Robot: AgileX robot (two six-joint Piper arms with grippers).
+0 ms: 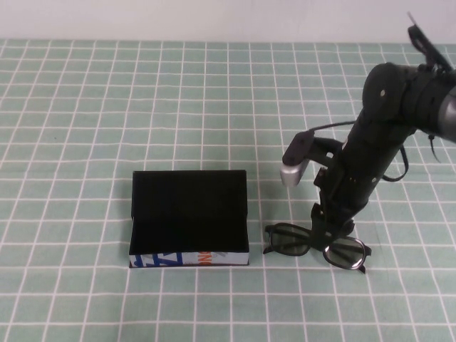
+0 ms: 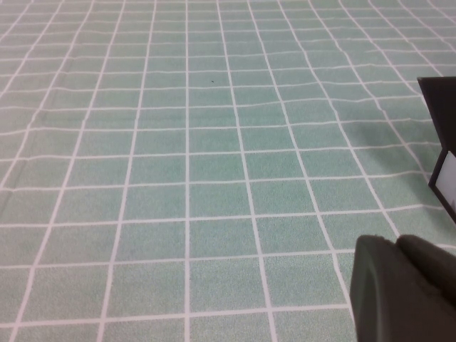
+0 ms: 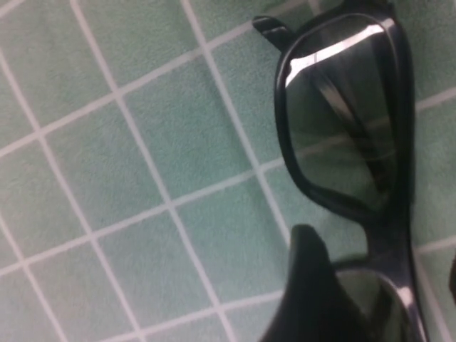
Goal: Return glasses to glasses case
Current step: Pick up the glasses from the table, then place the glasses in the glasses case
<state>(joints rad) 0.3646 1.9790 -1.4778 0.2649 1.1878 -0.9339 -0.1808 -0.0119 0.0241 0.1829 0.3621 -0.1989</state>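
Glasses (image 1: pixel 315 246) under right end effector (image 1: pixel 329 229) (touching).

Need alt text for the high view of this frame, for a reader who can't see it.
The right gripper reaches down onto the bridge of the glasses, which lie on the green checked tablecloth just right of the open glasses case. The left gripper is not in this view.

folded glasses (image 1: pixel 314 244) beside open glasses case (image 1: pixel 189 219)

Lab-style test bench: green grid tablecloth (image 1: pixel 107 107), plain white wall (image 1: pixel 214 18).
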